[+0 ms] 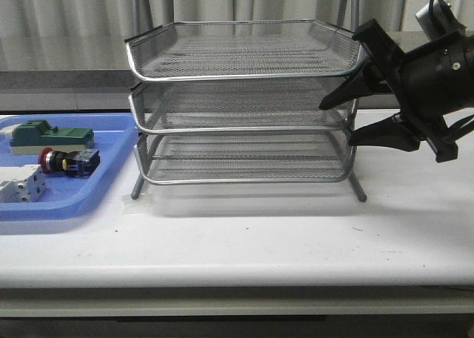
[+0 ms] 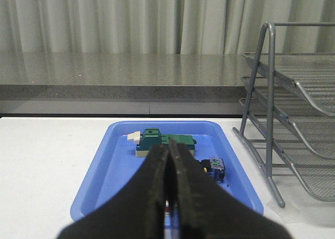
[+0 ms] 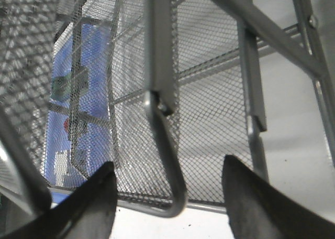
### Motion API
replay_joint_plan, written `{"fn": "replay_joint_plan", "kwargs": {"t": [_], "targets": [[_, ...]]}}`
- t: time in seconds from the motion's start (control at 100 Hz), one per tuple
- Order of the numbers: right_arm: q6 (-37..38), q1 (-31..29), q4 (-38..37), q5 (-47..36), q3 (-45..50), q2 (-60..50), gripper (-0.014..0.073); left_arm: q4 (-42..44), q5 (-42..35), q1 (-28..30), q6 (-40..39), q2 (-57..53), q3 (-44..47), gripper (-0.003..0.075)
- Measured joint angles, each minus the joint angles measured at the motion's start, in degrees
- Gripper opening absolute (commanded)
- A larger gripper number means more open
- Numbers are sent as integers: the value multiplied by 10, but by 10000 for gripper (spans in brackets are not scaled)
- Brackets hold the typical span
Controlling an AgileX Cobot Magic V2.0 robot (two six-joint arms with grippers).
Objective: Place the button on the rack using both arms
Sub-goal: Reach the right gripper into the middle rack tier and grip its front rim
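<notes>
Silver wire mesh dominates the table: the rack [image 1: 244,104] stands in the middle, three shallow trays stacked on tubular rims and thin angled legs, its fine weave catching the light. The right gripper [image 1: 354,114], matte black and angular, sits at the rack's right edge with its two fingers spread wide apart, one above and one below the rim of the middle tier, nothing between them. From the right wrist view those dark fingers [image 3: 84,207] straddle a rounded tube corner of the rack [image 3: 162,144], mesh filling the background.

Over to the left, a glossy blue plastic tray [image 1: 89,201] with a raised lip lies just beside the rack's legs. Inside it rests the button [image 1: 68,161], lying on its side: red rounded head, black barrel, blue rear block. Behind it sits a green block [image 1: 52,136], and in front a white block [image 1: 21,184].

The left gripper [image 2: 170,197] shows only in its own wrist view, its black fingers pressed together with nothing clamped, poised above the blue tray's near end.
</notes>
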Motion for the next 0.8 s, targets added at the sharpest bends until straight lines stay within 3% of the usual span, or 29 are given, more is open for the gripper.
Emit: {"fn": "replay_joint_plan", "kwargs": {"t": [0.12,0.45,0.8], "targets": [[0,0,-1,4,-8,14,415,0,0,0,0,0,0,-20],[-1,0,1,27,-12,27,47,0,0,0,0,0,0,-20],[3,0,22,39,8,28,15,0,0,0,0,0,0,-20]]}}
